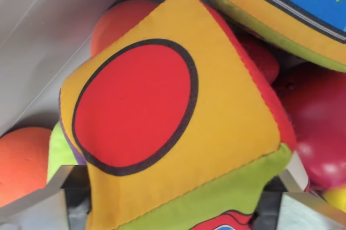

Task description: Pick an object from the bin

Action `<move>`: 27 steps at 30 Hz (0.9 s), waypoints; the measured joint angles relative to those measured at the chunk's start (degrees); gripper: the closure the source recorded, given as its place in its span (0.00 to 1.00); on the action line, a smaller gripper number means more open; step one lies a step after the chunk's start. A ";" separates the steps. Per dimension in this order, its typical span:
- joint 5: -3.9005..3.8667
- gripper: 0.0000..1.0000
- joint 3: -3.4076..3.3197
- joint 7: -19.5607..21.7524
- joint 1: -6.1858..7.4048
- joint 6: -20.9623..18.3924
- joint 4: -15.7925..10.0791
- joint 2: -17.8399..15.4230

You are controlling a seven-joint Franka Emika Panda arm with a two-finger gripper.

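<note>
Orange fabric cube (178, 127) with a black-ringed red circle fills the wrist view, sitting between the gripper's (178, 200) metal fingers (38, 200), above red balls (319, 127) in the bin (43, 35).

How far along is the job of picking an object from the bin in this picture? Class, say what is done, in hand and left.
Done: the pincer has reached the soft orange cube, its fingers on either side. In hand: closing on the cube; actual grip can't be confirmed. Left: lifting it clear of the bin wall, the orange ball and the red ball.
</note>
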 joint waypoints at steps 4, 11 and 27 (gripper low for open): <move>0.00 1.00 0.00 0.00 -0.01 0.00 0.00 0.01; 0.00 1.00 0.00 0.00 -0.01 0.00 0.00 0.01; 0.00 1.00 -0.05 0.00 0.05 -0.43 0.02 -0.59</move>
